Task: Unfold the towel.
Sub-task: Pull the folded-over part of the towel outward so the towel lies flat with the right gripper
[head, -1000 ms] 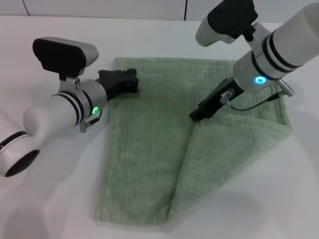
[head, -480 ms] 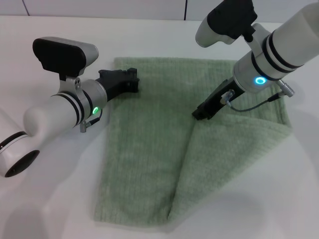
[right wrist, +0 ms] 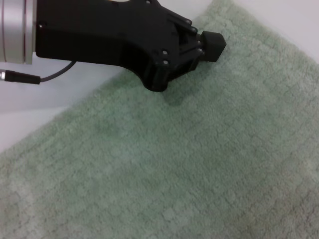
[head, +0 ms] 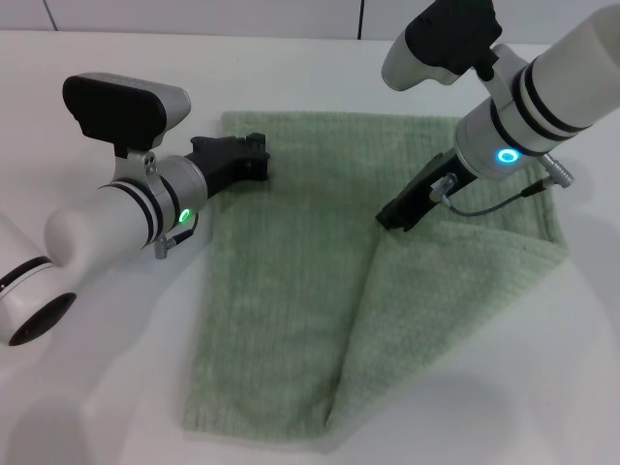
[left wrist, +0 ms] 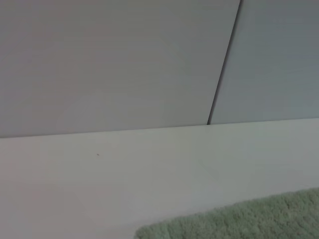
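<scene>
The pale green towel [head: 281,291] lies on the white table, its right part folded over in a diagonal flap [head: 446,291]. My right gripper [head: 390,219] sits at the flap's pointed corner near the towel's middle, closing on the towel there. My left gripper [head: 254,158] rests low on the towel's left edge near its far left corner. The right wrist view shows the left gripper [right wrist: 212,44] shut, its tip down on the towel [right wrist: 199,164]. The left wrist view shows only a strip of towel [left wrist: 249,219], the table and the wall panels.
The white table [head: 97,387] surrounds the towel on all sides. Grey wall panels [left wrist: 124,59] with a dark seam [left wrist: 224,64] stand behind the table. A thin cable [head: 504,199] loops from my right wrist over the towel.
My right gripper has closed further, and the flap has stayed where it was. The left arm has not moved.
</scene>
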`<state>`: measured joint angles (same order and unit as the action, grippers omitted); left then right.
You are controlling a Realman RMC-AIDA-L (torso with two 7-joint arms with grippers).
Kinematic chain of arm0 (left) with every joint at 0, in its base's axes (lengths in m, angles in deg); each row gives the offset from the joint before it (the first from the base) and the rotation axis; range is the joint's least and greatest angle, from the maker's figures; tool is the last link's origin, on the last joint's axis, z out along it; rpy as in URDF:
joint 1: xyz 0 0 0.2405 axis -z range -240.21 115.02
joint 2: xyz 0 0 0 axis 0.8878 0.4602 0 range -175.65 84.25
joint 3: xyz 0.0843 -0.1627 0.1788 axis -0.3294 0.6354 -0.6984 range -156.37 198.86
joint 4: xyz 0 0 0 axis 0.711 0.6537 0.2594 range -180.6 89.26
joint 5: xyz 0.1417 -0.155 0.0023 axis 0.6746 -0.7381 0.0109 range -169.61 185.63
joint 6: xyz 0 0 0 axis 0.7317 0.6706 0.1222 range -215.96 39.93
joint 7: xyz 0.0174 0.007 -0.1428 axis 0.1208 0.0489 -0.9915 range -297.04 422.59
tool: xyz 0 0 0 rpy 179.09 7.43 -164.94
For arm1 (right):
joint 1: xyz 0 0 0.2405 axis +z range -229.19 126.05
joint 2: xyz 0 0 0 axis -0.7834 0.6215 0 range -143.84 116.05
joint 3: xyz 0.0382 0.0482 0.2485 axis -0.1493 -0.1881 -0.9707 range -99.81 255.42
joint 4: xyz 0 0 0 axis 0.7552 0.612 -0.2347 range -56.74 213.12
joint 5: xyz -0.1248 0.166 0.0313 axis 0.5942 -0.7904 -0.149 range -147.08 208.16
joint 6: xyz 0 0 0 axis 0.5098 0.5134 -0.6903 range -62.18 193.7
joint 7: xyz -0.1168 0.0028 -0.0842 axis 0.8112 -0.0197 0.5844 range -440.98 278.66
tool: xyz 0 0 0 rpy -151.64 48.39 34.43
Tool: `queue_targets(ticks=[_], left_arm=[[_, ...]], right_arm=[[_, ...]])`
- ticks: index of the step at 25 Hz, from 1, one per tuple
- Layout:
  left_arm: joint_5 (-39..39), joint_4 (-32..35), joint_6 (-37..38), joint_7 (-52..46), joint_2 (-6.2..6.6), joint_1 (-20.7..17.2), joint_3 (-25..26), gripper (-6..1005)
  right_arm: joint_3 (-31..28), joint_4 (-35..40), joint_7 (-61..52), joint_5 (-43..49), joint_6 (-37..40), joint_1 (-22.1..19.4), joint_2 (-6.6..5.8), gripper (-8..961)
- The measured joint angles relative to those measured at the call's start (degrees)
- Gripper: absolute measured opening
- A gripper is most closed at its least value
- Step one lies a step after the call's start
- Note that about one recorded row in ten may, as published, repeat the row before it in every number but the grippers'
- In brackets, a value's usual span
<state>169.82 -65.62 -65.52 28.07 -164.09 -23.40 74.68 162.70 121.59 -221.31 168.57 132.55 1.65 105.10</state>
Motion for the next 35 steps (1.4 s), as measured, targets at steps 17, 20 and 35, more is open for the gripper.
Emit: queue_targets(ticks=[17, 20, 35], left_arm=[[0.0, -0.03, 0.0, -0.02, 0.0, -0.33, -0.01, 34], [0.0, -0.21, 0.0, -0.02, 0.0, -0.49, -0.05, 35], [0.07, -0.27, 0.0, -0.01, 0.18, -0.53, -0.03, 37]], right_arm=[[-0.02, 0.82, 0.58, -0.05, -0.29, -0.23, 0.0, 21], [0.0, 1.41, 0.59, -0.05, -0.09, -0.3, 0.05, 21], [0.44, 13.01, -1.84, 0.29, 6.36, -3.59, 0.09, 22]])
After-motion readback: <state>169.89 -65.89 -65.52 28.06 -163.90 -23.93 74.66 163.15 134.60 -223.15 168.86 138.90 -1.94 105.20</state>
